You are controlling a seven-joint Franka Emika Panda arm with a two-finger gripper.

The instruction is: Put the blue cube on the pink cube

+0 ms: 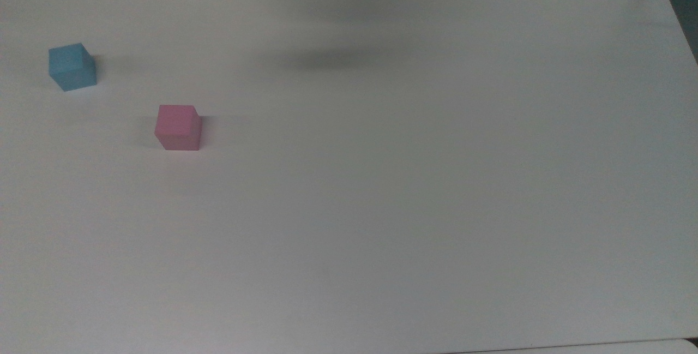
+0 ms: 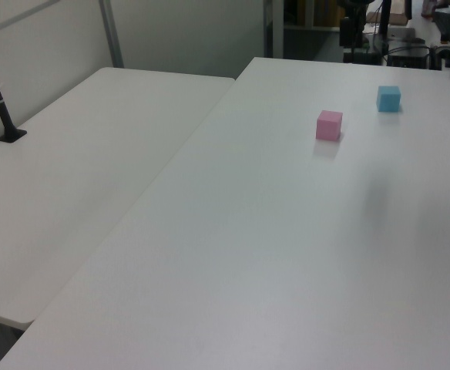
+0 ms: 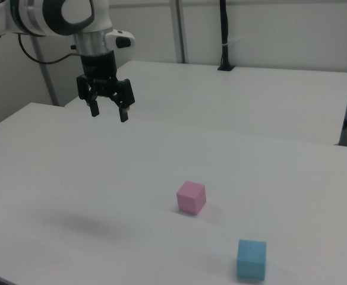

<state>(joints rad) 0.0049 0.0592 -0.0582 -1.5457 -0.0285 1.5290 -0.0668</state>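
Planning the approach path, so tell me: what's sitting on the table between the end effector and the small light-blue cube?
Nothing: the right view shows bare white table between the open end effector and the light-blue matte cube; the pink matte cube sits beside that line.

One blue cube (image 1: pixel 72 66), one pink cube (image 1: pixel 178 127), two white tables (image 2: pixel 287 231), one arm (image 3: pixel 54 15).

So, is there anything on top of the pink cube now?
No. The top face of the pink cube is bare. The blue cube sits apart from it on the table, and the open gripper hangs in the air, off to one side.
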